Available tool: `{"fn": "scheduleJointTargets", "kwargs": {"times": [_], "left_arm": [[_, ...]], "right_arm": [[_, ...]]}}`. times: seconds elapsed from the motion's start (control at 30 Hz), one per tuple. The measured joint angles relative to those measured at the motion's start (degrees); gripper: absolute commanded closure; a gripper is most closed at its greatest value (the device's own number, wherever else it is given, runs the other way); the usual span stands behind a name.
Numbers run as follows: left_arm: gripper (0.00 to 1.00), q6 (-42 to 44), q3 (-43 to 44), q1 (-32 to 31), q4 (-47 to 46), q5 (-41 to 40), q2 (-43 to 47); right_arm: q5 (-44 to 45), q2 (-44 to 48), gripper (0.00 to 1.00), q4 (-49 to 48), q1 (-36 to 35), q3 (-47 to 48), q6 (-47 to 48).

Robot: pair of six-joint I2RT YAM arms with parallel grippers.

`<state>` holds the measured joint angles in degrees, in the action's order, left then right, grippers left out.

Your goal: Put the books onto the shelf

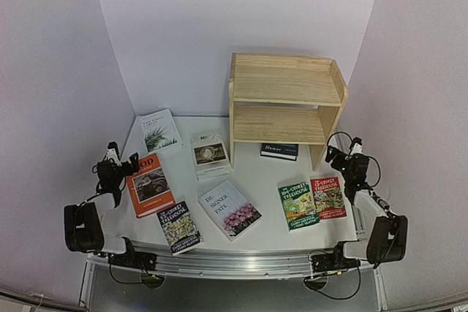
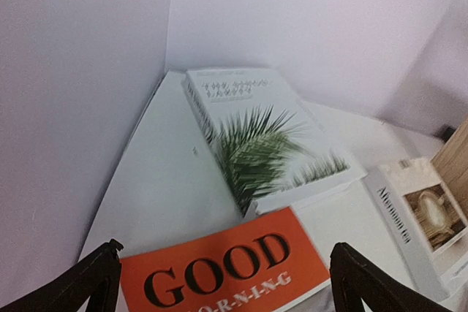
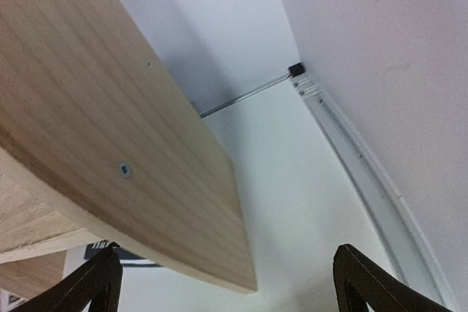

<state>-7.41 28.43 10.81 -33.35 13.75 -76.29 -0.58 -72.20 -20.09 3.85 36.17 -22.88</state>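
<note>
The left end effector (image 1: 119, 163) hangs released, jaws spread wide, with nothing between them. It sits just above the far end of the orange "GOOD" book (image 1: 150, 185), whose title fills the gap between the fingers in the left wrist view. The right end effector (image 1: 342, 156) is likewise released and empty. It is at the right of the shelf (image 1: 285, 96), and its camera looks along the wooden side panel (image 3: 110, 122).

All eight books lie flat on the surface (image 1: 256, 174), and none is on either tier of the shelf:
- the palm-leaf book (image 1: 159, 131), far left
- a white book with a framed picture (image 1: 210, 155), beside the shelf's left leg
- the navy book (image 1: 279, 151), at the foot of the shelf below its lower tier
- the blue Treehouse (image 1: 180, 226) and a white flowered cover (image 1: 230, 210), near centre
- the green Treehouse (image 1: 297, 204) and red Treehouse (image 1: 327, 196), near right

The task looks to be at its start, with the first pick-up still to come. The orange book seems the likeliest target. Because it lies flat, the next move probably calls for lowering the open jaws over one of its edges to pinch it. The book would then have to be lifted and carried right to a tier.
</note>
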Motion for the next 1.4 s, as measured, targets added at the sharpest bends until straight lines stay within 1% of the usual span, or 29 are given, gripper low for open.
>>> {"fn": "scheduleJointTargets", "kwargs": {"times": [0.1,0.17,0.27,0.4,0.47,0.53,0.6,0.7,0.8,0.87,1.03,1.2,1.23,1.3,1.33,1.37,1.4], "left_arm": [[0.00,-3.18,4.54,-0.27,4.16,3.43,2.54],[0.00,-5.15,6.90,-1.48,7.34,5.70,3.03],[0.00,-7.51,9.90,-5.15,13.92,8.71,2.59],[0.00,-8.35,17.36,-11.62,27.01,11.87,-2.63],[0.00,-6.99,20.66,-14.53,32.33,13.94,-5.80],[0.00,-4.64,21.20,-16.91,35.97,16.51,-7.00],[0.00,-2.07,20.85,-18.57,38.27,20.05,-7.03],[0.00,2.09,20.78,-20.51,40.61,25.99,-7.02],[0.00,5.43,20.83,-22.97,42.94,28.54,-7.23],[0.00,6.76,20.84,-24.77,44.26,28.64,-7.66],[0.00,7.43,20.84,-26.15,46.19,28.60,-9.13],[0.00,7.40,20.84,-26.08,46.90,28.67,-10.13],[0.00,7.35,20.84,-26.09,46.91,28.67,-10.39],[0.00,6.97,20.84,-26.10,46.87,28.69,-10.87],[0.00,6.78,20.84,-26.10,46.86,28.68,-11.03],[0.00,6.49,20.84,-26.12,46.85,28.67,-11.16],[0.00,6.30,20.84,-26.14,46.87,28.69,-11.22]], "right_arm": [[-2.41,0.00,0.04,6.28,-5.19,1.30,-2.78],[-3.41,-0.33,0.06,11.52,-11.31,2.38,-3.72],[-5.34,-1.71,0.07,17.08,-20.16,4.39,-4.99],[-6.28,-4.22,0.06,21.72,-28.91,5.05,-7.64],[-6.47,-7.77,0.05,23.80,-32.68,7.12,-8.04],[-7.63,-12.93,0.04,25.14,-36.21,11.09,-8.02],[-9.93,-19.62,0.02,25.81,-39.04,17.20,-7.49],[-13.92,-29.22,0.03,26.71,-41.30,27.42,-6.20],[-17.16,-37.97,0.11,29.07,-42.28,37.46,-4.70],[-19.61,-42.30,0.20,30.42,-42.45,41.89,-3.62],[-26.98,-47.03,0.24,33.86,-42.72,44.15,-2.17],[-32.07,-49.17,0.38,35.52,-43.05,44.93,-1.42],[-32.96,-49.83,0.45,35.62,-43.05,45.51,-1.42],[-34.62,-51.24,0.61,35.66,-43.13,46.51,-1.50],[-35.30,-51.89,0.71,35.67,-43.14,46.89,-1.41],[-35.77,-52.34,0.77,35.62,-43.14,47.05,-1.23],[-36.13,-52.62,0.88,35.72,-43.14,47.09,-0.98]]}}
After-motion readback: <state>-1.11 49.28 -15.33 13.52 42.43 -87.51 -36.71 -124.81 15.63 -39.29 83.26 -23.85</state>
